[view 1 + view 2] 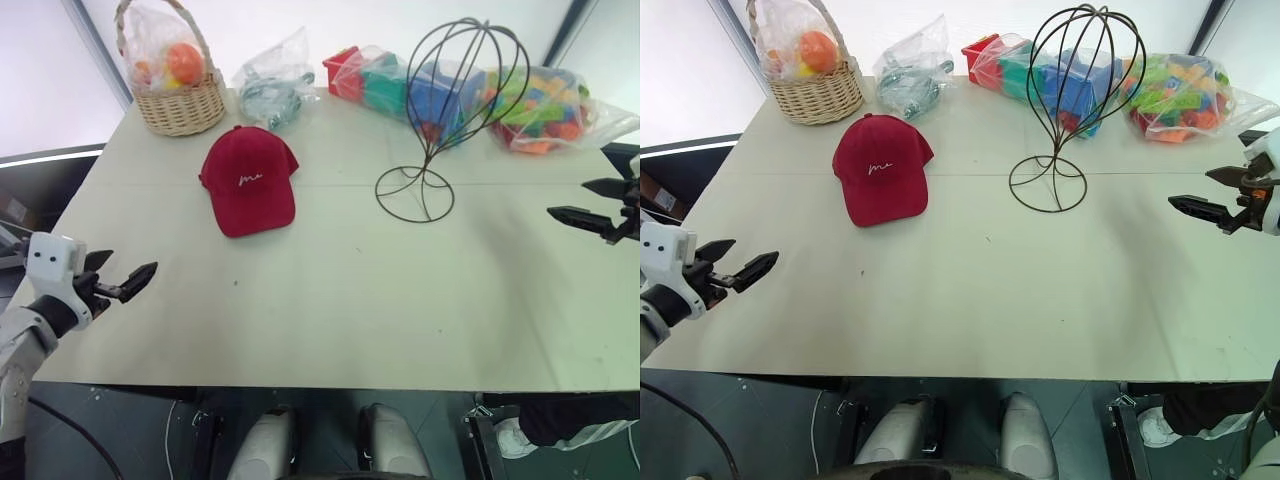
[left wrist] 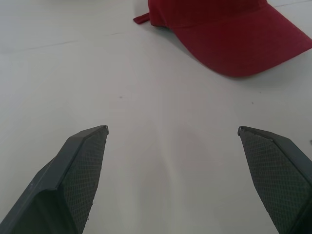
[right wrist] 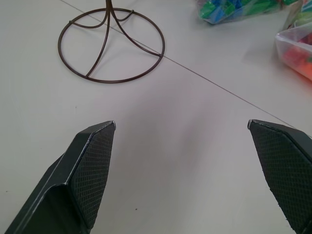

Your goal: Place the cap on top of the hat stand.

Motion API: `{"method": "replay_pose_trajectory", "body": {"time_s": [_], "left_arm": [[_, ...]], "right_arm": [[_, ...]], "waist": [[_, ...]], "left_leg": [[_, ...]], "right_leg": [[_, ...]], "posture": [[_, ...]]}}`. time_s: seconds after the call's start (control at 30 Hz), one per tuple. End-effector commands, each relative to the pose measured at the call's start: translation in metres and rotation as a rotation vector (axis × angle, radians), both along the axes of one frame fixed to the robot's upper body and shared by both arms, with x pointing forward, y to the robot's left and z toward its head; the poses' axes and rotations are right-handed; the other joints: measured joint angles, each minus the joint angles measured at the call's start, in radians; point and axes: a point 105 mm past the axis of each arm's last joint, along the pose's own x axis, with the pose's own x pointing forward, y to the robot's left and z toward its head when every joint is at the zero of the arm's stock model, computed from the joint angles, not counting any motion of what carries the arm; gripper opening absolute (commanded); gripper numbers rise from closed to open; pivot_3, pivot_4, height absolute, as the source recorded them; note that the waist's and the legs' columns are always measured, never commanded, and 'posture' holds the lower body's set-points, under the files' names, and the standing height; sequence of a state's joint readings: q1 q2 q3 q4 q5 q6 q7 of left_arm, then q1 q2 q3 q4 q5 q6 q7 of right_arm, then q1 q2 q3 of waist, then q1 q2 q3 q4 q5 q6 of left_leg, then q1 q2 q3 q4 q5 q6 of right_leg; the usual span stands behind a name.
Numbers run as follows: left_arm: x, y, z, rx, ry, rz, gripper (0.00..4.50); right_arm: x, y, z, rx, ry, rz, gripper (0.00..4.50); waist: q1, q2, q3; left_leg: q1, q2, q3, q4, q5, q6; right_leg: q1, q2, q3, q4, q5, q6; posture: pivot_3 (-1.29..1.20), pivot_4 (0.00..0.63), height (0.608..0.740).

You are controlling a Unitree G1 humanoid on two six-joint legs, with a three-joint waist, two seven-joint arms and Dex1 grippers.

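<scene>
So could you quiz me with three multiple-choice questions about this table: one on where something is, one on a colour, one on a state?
1. Where is the cap?
A. On the hat stand
B. Flat on the table, to the stand's left
C. In the basket

2. What colour is the cap?
A. Dark red
B. Blue
C. Green

3. How are the jaws of the left gripper and the right gripper?
A. Both open, empty
B. Left shut on the cap
C. Right shut on the stand

Answers: 1 B, it lies beside the bare wire cage. 2 A, red fabric with white script. 3 A, both wrist views show spread fingers over bare table.
</scene>
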State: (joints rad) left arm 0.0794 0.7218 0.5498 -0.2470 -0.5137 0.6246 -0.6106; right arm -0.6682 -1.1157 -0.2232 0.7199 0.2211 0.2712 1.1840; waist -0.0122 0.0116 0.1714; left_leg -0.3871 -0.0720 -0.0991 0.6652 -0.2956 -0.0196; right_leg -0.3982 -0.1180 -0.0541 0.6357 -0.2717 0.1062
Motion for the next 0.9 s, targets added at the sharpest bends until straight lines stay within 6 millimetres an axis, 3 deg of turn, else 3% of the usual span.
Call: {"method": "replay_pose_trajectory", "body": {"time_s": [0.03, 0.9], "left_arm": [[-0.002, -0.006, 0.007, -0.008, -0.032, -0.026, 4.47], [0.008, 0.005, 0.014, 0.026, -0.058, 0.030, 4.47]], "right_arm": [[0.001, 0.005, 0.016, 0.003, -0.069, 0.019, 4.46], [0.014, 0.015, 0.016, 0.012, -0.101, 0.019, 4.46]], "waist": [[0.000, 0.000, 0.000], [0.001, 0.000, 0.000]], "left_leg": [[0.000, 0.000, 0.000, 0.000, 0.000, 0.000], [0.000, 0.000, 0.000, 0.000, 0.000, 0.000]], "right_leg": [[0.000, 0.000, 0.000, 0.000, 0.000, 0.000], [0.000, 0.000, 0.000, 0.000, 0.000, 0.000]], "posture": [[0.00, 0.150, 0.740], [0.00, 0.150, 0.740]]}}
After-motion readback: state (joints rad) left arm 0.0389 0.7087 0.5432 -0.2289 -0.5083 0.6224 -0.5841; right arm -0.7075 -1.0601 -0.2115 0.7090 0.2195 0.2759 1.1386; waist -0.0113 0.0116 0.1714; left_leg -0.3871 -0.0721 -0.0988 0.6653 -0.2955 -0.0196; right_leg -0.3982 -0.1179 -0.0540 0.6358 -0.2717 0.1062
